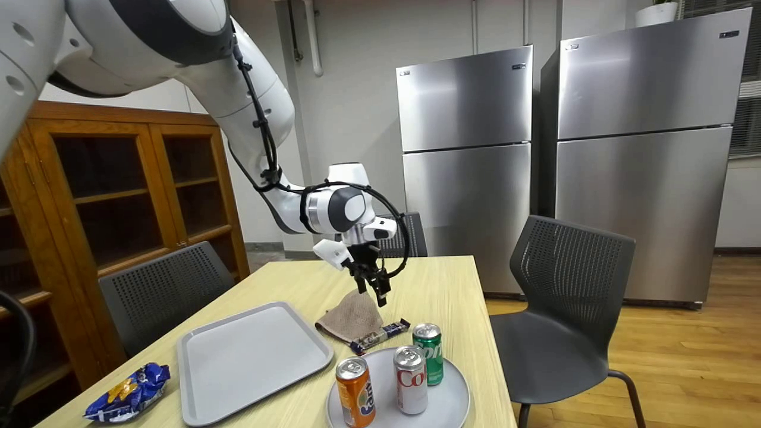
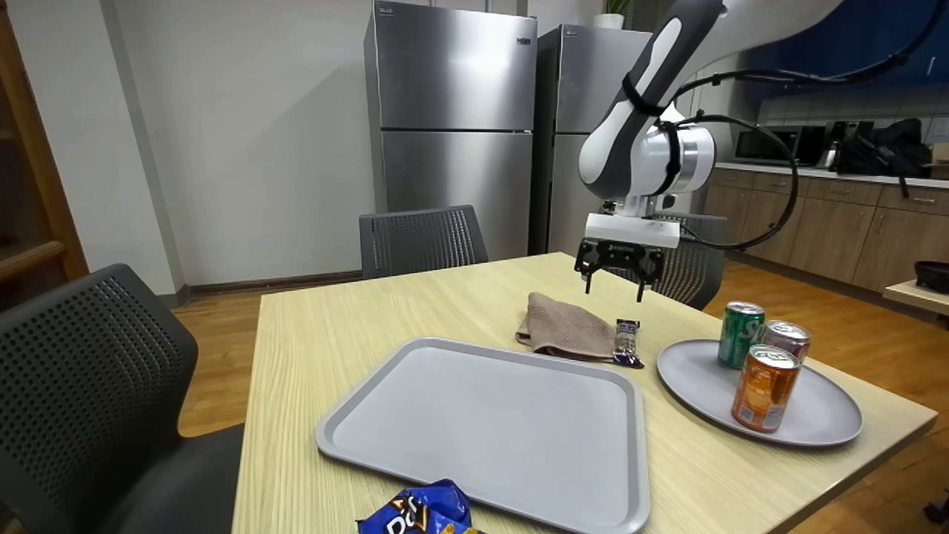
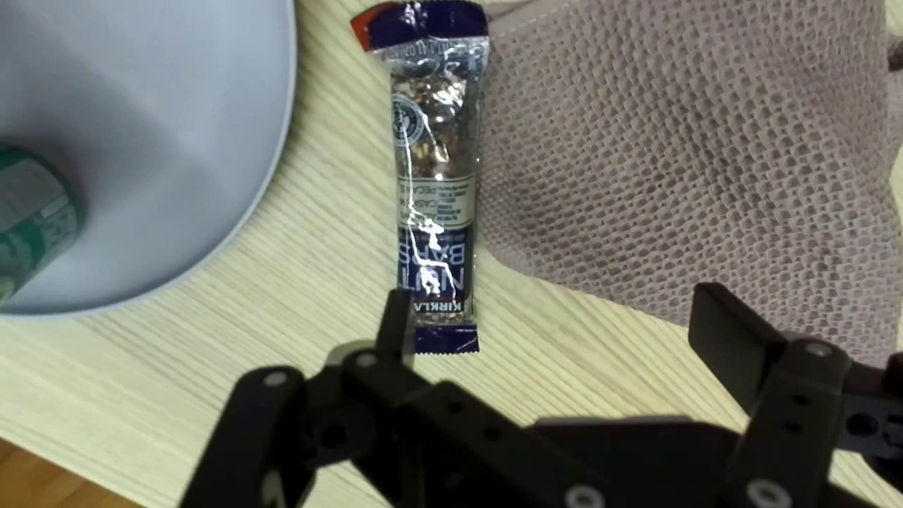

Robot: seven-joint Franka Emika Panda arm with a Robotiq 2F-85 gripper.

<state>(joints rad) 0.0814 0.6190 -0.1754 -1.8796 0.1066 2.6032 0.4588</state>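
So, Sprite can (image 3: 32,219): far left in the wrist view, on the plate (image 3: 190,85); a bump could topple it.
Kirkland nut bar (image 3: 437,162): flat on the table (image 3: 331,233) against the waffle-weave towel (image 3: 691,162); slick wrapper might slip an off-centre pinch.
Gripper (image 3: 554,314): jaws wide apart, nothing between, hanging above the table.
Waffle-weave towel: right side; jaws dipping too low could snag it, dragging the bar.

The slim purple-ended nut bar (image 3: 437,176) wears glossy plastic beside the rough, matt taupe waffle-weave cloth (image 3: 677,155). Near an edge of the pale wood-grained table (image 2: 334,334), a shiny orange metal can (image 2: 766,391) stands on a smooth round grey plate (image 2: 697,374), possibly plastic.
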